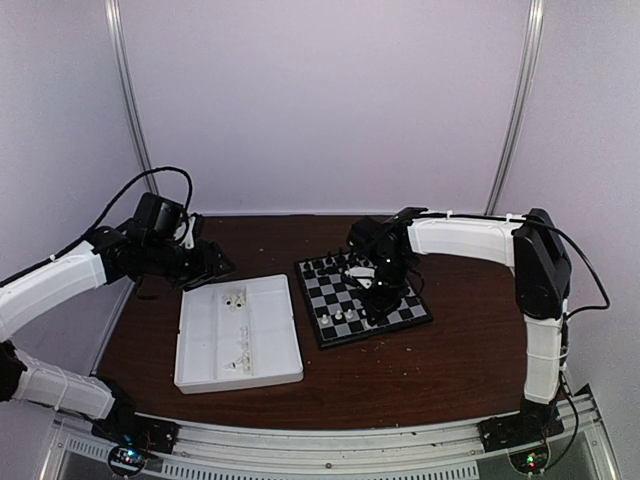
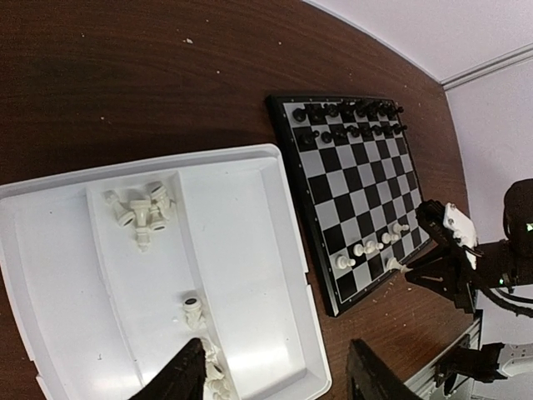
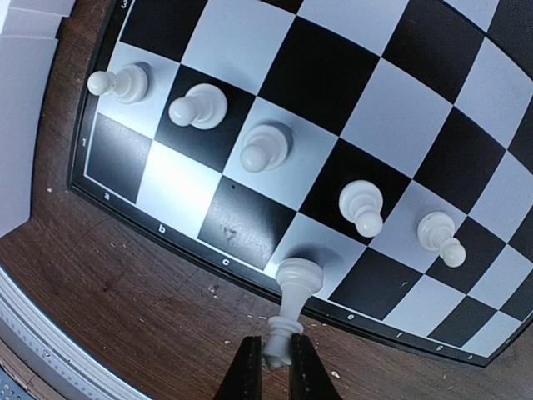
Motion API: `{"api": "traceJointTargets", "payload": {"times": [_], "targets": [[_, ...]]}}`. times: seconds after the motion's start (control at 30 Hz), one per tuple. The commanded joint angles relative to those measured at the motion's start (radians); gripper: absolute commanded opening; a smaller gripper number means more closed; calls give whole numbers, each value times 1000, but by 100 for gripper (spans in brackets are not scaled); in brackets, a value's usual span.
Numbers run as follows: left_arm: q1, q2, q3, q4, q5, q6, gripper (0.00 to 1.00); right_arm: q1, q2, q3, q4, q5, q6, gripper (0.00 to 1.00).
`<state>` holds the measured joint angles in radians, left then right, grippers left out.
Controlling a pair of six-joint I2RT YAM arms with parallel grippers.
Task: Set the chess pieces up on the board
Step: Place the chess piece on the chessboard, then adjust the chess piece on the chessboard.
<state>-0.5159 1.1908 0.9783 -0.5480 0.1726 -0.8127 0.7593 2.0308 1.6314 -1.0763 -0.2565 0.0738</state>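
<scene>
The chessboard (image 1: 362,297) lies right of centre on the table; it also shows in the left wrist view (image 2: 358,196) and the right wrist view (image 3: 350,108). Black pieces (image 2: 350,121) fill its far rows. Several white pawns (image 3: 200,107) stand in the second near row. My right gripper (image 3: 275,362) is shut on the head of a tall white piece (image 3: 291,304) whose base rests on the white d-file square of the near row. My left gripper (image 2: 275,375) is open above the white tray (image 2: 241,275), over loose white pieces (image 2: 198,342).
The white compartmented tray (image 1: 262,350) lies left of the board and holds another cluster of white pieces (image 2: 141,212) in its far compartment. Small crumbs lie on the brown table by the board's near edge (image 3: 166,283).
</scene>
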Motion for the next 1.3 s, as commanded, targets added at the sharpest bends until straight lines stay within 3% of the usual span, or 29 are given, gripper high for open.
{"api": "traceJointTargets", "payload": {"times": [0.0, 0.3, 0.47, 1.27], "targets": [[8, 9, 36, 16, 1, 23, 58, -2, 16, 4, 5, 35, -6, 12], [8, 12, 37, 12, 3, 31, 58, -2, 22, 12, 12, 51, -2, 18], [8, 15, 42, 10, 2, 34, 58, -2, 19, 13, 16, 55, -2, 27], [8, 27, 51, 11, 27, 35, 59, -2, -25, -111, 115, 65, 46, 30]]}}
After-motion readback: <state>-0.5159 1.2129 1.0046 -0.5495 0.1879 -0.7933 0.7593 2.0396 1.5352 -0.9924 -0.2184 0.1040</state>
